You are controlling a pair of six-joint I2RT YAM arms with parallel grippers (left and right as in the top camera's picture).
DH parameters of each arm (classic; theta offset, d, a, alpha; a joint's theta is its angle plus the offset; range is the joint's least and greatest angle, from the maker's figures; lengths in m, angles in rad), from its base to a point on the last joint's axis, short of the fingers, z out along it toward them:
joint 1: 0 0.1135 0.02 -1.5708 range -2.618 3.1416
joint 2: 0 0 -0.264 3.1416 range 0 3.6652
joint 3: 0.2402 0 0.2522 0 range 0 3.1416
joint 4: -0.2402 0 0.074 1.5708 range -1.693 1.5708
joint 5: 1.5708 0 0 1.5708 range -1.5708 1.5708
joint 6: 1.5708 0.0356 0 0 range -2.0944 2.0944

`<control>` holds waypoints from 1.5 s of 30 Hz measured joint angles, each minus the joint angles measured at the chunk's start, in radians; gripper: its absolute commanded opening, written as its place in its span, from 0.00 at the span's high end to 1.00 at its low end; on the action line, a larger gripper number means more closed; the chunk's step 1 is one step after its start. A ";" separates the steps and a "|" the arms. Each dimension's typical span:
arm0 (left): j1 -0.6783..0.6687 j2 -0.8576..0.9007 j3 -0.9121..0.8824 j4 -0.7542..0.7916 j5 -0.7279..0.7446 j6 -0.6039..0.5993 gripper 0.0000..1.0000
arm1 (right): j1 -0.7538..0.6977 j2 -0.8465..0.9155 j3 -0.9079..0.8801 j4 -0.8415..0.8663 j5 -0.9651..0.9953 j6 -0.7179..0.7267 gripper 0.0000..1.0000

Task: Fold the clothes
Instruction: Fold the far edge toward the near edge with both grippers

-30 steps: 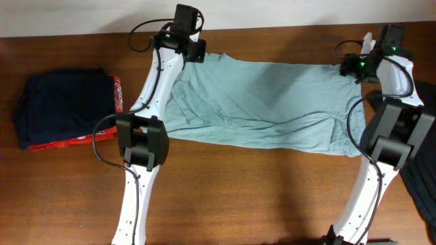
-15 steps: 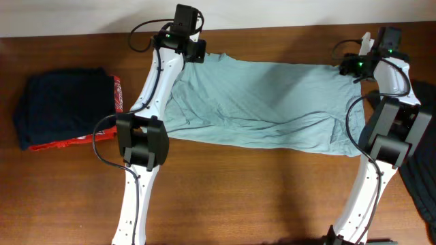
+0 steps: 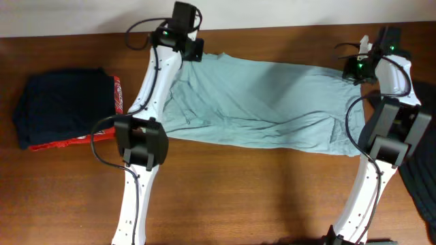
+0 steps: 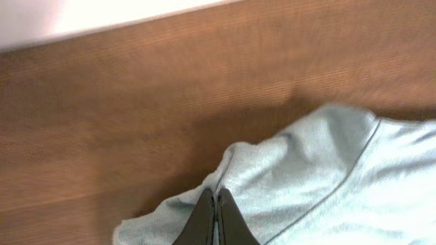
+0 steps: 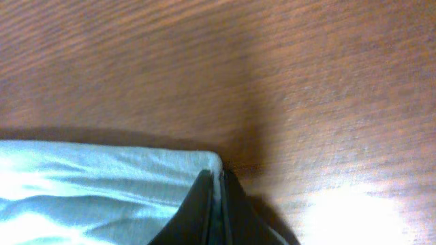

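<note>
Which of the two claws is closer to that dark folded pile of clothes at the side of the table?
Left. The left gripper pinches the T-shirt corner nearest the dark pile; the right gripper pinches the opposite far corner, a full shirt width farther away.

place: robot lab workbench | cues: wooden table (image 3: 272, 197); cabled left arm (image 3: 153, 85); right arm (image 3: 394, 76); bare wall (image 3: 68, 17)

Wooden desk (image 3: 272, 190), garments laid out
Pale T-shirt (image 3: 259, 102) spread along the far edge; dark folded garment (image 3: 61, 109) near the left edge.
</note>
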 measured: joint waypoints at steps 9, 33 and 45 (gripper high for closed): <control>0.004 0.000 0.183 -0.185 0.000 0.000 1.00 | 0.001 -0.040 0.350 -0.462 -0.059 0.002 0.96; 0.032 0.000 0.185 -0.496 -0.137 0.000 1.00 | -0.013 -0.063 0.335 -0.839 -0.048 0.003 0.96; 0.034 0.023 0.185 -0.518 -0.139 0.000 1.00 | -0.039 -0.064 0.098 -0.767 -0.026 0.003 0.96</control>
